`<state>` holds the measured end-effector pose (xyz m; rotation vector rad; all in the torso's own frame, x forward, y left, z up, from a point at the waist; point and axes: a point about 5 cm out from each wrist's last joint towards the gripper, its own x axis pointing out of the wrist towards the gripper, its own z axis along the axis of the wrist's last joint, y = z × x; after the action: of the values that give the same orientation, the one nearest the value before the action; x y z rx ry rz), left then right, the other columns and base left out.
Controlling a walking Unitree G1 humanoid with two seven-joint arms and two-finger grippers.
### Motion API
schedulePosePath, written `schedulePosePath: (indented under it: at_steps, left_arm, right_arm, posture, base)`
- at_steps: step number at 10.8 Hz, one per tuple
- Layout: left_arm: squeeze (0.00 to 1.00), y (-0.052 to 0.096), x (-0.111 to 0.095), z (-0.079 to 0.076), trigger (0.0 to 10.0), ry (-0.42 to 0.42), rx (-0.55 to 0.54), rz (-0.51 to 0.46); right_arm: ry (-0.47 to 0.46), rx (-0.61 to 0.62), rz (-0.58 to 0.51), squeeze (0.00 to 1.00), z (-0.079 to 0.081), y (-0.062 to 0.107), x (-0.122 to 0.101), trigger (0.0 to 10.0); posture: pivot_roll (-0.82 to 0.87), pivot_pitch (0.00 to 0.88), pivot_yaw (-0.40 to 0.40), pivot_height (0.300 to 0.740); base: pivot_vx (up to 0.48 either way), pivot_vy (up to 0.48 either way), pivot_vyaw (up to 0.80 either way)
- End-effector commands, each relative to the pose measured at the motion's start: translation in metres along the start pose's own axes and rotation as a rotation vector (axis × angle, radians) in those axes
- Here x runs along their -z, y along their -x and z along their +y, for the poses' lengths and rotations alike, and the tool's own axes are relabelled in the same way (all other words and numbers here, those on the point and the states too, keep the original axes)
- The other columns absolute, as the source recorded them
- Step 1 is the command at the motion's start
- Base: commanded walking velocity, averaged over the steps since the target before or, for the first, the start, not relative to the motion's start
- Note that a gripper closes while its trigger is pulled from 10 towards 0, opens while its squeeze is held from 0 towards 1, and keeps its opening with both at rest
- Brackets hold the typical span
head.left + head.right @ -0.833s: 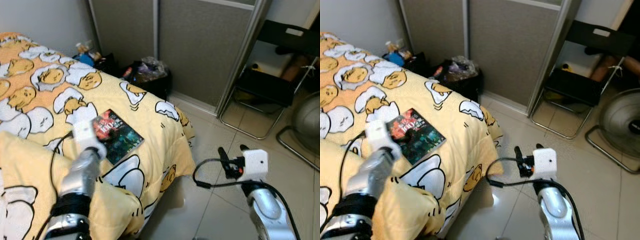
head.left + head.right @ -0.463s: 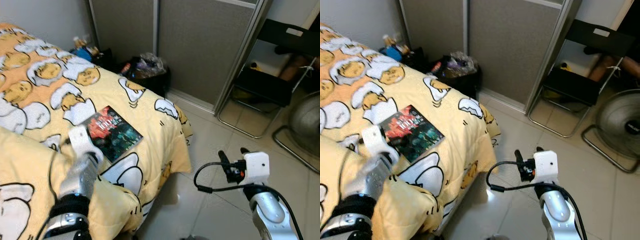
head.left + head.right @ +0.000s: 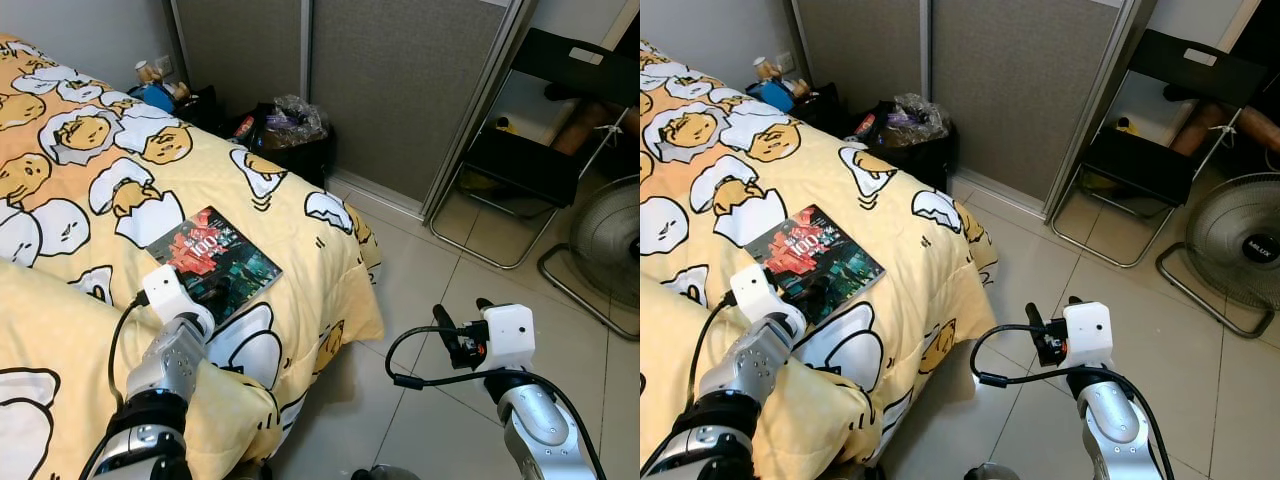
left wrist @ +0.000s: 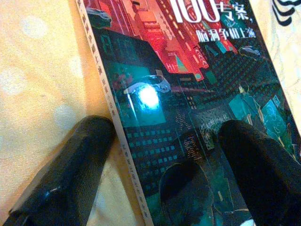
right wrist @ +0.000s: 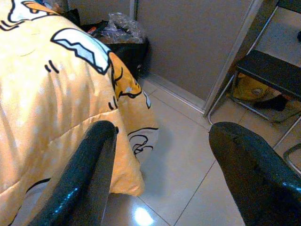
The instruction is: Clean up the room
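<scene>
A dark book with a red and teal city cover lies flat on the yellow egg-print duvet near the bed's foot corner. My left gripper is open at the book's near edge. One finger rests on the duvet beside the spine and the other finger lies over the cover. My right gripper hangs open over the tiled floor beside the bed, holding nothing.
A black bin with a bag of rubbish stands by the grey sliding door. A folding chair and a floor fan stand to the right. Bottles and clutter sit in the far corner.
The camera has shifted. My left gripper has come down at the book's near edge. The right arm has barely moved.
</scene>
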<state>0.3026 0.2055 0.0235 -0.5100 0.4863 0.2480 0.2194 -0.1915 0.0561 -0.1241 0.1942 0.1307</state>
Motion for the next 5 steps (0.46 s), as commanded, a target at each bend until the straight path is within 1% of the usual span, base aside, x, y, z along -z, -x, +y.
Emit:
schedulePosePath:
  at_steps: [1, 2, 3, 4, 5]
  left_arm:
    - [0.00, -0.001, 0.009, 0.000, 10.0, 0.008, -0.009, 0.035]
    - [0.00, -0.001, 0.020, 0.001, 10.0, 0.020, -0.011, 0.077]
    - [0.00, -0.002, 0.027, -0.002, 9.1, 0.072, 0.007, 0.103]
    - [0.00, -0.002, 0.030, -0.002, 0.0, 0.096, 0.015, 0.116]
    - [0.00, -0.003, 0.033, -0.001, 0.0, 0.146, 0.026, 0.119]
  right_arm:
    - [0.008, -0.004, -0.008, 0.00, -0.003, 0.001, -0.004, 10.0]
    - [0.008, -0.007, -0.005, 0.00, -0.004, 0.000, -0.004, 10.0]
    - [0.007, -0.009, -0.002, 0.00, -0.004, 0.000, -0.004, 10.0]
    - [0.007, -0.010, -0.001, 0.00, -0.003, -0.001, -0.004, 10.0]
    - [0.006, -0.012, 0.000, 0.00, -0.003, -0.003, -0.004, 10.0]
  posture:
    - [-0.14, 0.065, -0.035, 0.740]
    - [-0.14, 0.063, -0.037, 0.740]
    - [-0.14, 0.060, -0.038, 0.740]
    - [-0.14, 0.058, -0.038, 0.740]
    - [-0.14, 0.056, -0.041, 0.740]
  base:
    - [0.000, 0.000, 0.00]
    - [0.000, 0.000, 0.00]
    - [0.000, 0.000, 0.00]
    - [0.000, 0.000, 0.00]
    - [0.000, 0.000, 0.00]
